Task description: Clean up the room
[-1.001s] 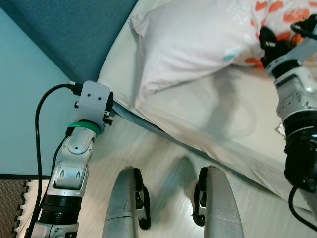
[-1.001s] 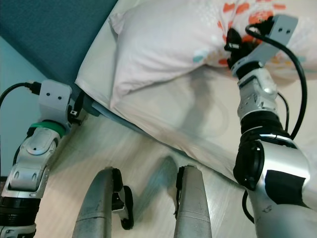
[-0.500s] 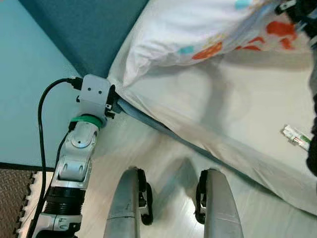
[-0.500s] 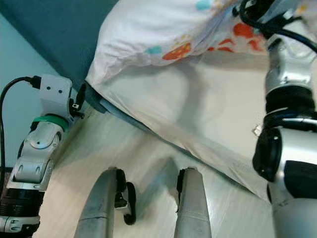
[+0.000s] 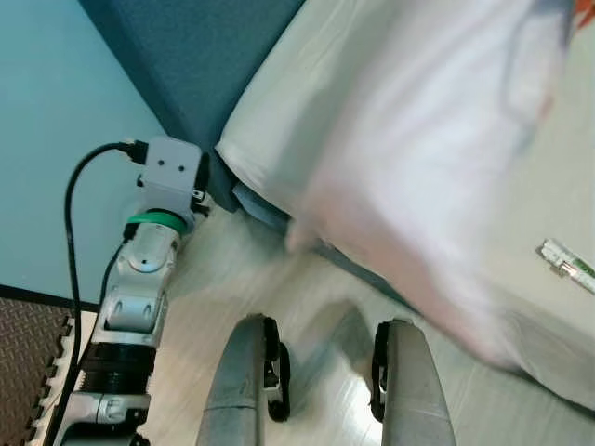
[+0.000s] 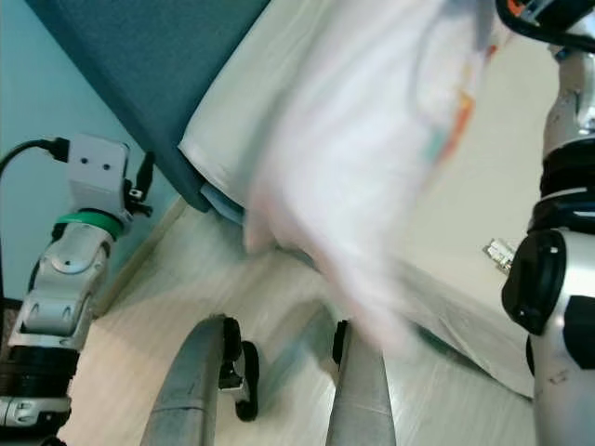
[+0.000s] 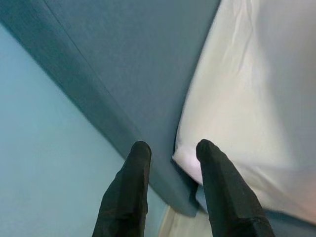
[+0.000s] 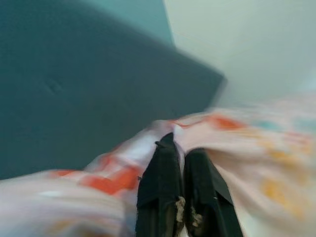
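From the head views, the pillow (image 5: 418, 177) hung blurred above the bed (image 5: 279, 102). In the left wrist view, the left gripper (image 7: 170, 150) stood parted and empty near the headboard (image 7: 123, 64). In the right wrist view, the right gripper (image 8: 180, 153) pinched the pillow's patterned cloth
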Motion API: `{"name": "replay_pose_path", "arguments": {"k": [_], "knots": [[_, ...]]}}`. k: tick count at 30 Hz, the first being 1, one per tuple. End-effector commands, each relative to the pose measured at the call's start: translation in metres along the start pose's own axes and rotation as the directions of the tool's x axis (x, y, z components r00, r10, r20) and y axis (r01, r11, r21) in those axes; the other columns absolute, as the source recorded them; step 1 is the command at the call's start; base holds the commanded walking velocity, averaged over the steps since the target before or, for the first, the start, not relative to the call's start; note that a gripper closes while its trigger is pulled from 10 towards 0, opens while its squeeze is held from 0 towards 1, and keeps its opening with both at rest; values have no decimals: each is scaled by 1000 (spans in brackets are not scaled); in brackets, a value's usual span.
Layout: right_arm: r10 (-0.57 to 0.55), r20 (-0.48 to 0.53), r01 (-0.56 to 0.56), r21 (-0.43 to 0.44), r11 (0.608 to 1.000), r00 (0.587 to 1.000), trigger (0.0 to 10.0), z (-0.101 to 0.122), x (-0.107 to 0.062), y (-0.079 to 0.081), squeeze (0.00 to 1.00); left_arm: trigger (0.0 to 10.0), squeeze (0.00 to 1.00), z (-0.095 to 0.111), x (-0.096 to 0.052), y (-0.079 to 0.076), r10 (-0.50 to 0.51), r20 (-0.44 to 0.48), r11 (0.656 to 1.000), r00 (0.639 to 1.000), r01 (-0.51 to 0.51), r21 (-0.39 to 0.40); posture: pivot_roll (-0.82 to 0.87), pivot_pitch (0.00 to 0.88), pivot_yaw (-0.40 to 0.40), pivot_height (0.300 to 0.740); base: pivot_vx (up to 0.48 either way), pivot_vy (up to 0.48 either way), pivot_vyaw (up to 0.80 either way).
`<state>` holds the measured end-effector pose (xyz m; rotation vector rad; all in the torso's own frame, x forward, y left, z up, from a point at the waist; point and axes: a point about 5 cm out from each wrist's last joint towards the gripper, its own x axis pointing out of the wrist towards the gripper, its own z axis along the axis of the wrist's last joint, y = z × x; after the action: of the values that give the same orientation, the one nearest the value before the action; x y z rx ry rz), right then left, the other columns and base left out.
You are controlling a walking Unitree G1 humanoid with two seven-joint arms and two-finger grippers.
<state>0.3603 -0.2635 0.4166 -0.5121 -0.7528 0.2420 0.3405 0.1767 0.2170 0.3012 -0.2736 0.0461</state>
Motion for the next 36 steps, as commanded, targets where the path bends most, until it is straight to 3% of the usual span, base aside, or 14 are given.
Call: {"name": "replay_pose_path", "arguments": {"k": [1,6,9,13,15,16,17,18,21,24,28,32,35,36], "knots": [[-56,-117,56,0,998,992,0,-28,-8,12,0,10000,0,-2,-2,-1,-13,4,1000,1000,13,-9,-15,233,126,620,0,0,0],[-144,-255,158,35,987,956,0,-59,-17,30,0,10000,0,4,-3,-4,-24,29,1000,999,24,-4,-1,234,128,620,0,0,0],[-313,-368,358,61,932,876,0,-79,-27,37,0,10000,0,5,-6,-2,-28,29,1000,999,28,1,22,239,137,620,0,0,0],[-358,-421,437,107,893,834,0,-88,-31,44,0,10000,0,4,-7,-2,-31,25,1000,999,31,5,30,242,140,620,0,0,0],[-358,-421,437,107,893,834,0,-88,-31,44,0,10000,0,4,-7,-2,-31,25,1000,999,31,5,30,242,140,620,0,0,0],[-346,-440,446,145,883,829,2431,-92,-30,52,0,10000,0,4,-7,-2,-33,24,999,999,33,6,31,243,142,620,0,0,0],[-320,-458,437,174,883,830,10000,-96,-29,62,0,10000,0,4,-7,-3,-36,24,999,999,36,7,33,247,144,620,0,0,0],[-320,-458,437,174,883,830,10000,-96,-29,62,0,10000,0,4,-7,-3,-36,24,999,999,36,7,33,247,144,620,0,0,0],[-267,-490,421,236,876,830,10000,-106,-31,87,0,10000,0,5,-8,-4,-44,21,999,999,44,12,39,254,145,620,0,0,0],[-287,-489,441,235,866,824,10000,-109,-36,88,0,10000,0,4,-10,-5,-47,17,999,999,46,13,39,259,143,620,0,0,0],[-349,-451,490,245,837,821,10000,-109,-46,78,0,10000,0,3,-13,-6,-52,9,999,999,52,8,36,262,143,620,0,0,0],[-460,-399,563,193,804,794,10000,-111,-72,58,0,10000,0,1,-16,-11,-67,-2,998,998,67,-2,24,266,143,620,0,0,0],[-484,-383,577,176,798,787,10000,-111,-79,53,0,10000,0,0,-17,-12,-70,-5,998,998,70,-5,22,267,142,620,0,0,0],[-508,-357,583,142,800,784,10000,-111,-92,48,0,10000,0,0,-19,-13,-74,-7,997,997,74,-8,17,269,145,620,0,0,0]]}}
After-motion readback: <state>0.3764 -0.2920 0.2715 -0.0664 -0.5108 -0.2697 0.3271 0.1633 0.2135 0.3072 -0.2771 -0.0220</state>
